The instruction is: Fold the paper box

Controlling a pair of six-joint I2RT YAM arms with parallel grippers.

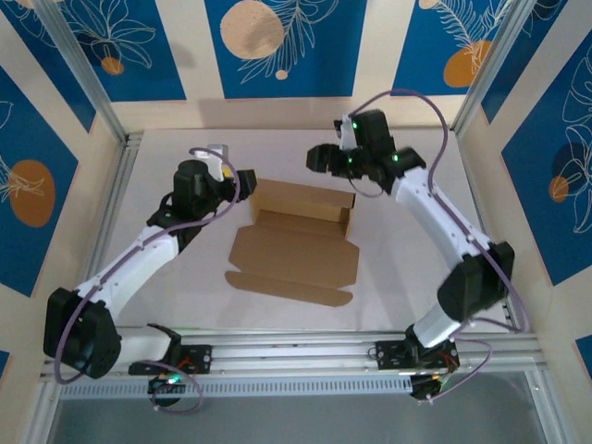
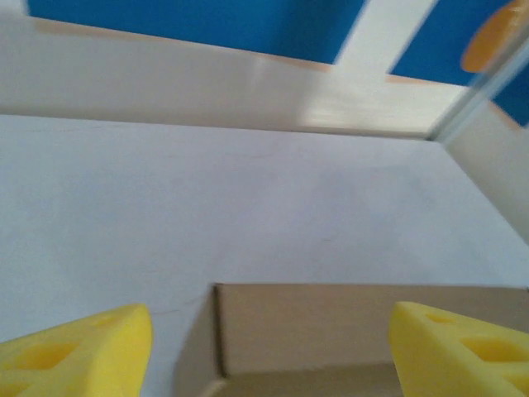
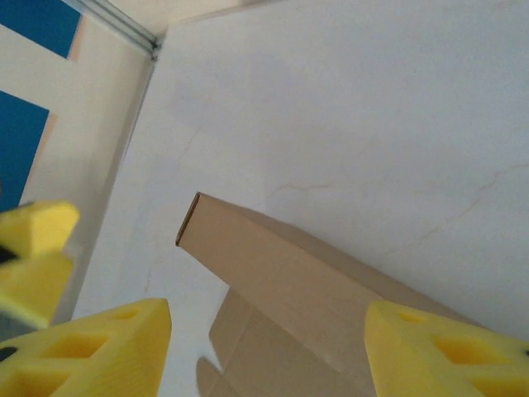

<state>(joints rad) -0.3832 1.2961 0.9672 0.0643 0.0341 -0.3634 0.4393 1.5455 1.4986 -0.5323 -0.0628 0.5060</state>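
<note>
Paper box (image 1: 294,252) lies at the middle of the table (image 1: 379,277), between the two arms, partly formed. Its rear wall (image 1: 303,200) stands up as a long strip along the far side. The main panel lies flat in front of it, and the front flap (image 1: 289,288) lies flat toward the arm bases, not yet raised.

Left gripper (image 1: 244,180) is at the left end of the rear wall, just beside it. On its own camera the yellow fingers (image 2: 78,351) are spread wide with nothing gripped, and the wall's left corner sits below, in the gap. That view is soft, so I cannot tell whether the other finger brushes the cardboard.

Right gripper (image 1: 317,159) hangs beyond the wall's far side, toward its right half and apart from it. On its camera the jaws are wide and empty, looking down along the wall's top edge. The yellow shapes at the left edge of that view are probably the left gripper's fingers, near the wall's far end.

Reading of the placement: the wall is the only part standing, so both hands are gathered on it, one at the end and one behind. Spread jaws fit straddling or pushing cardboard, not pinching it. The flat flaps lie toward the bases, so the raised side likely needs bracing before they come up
</note>
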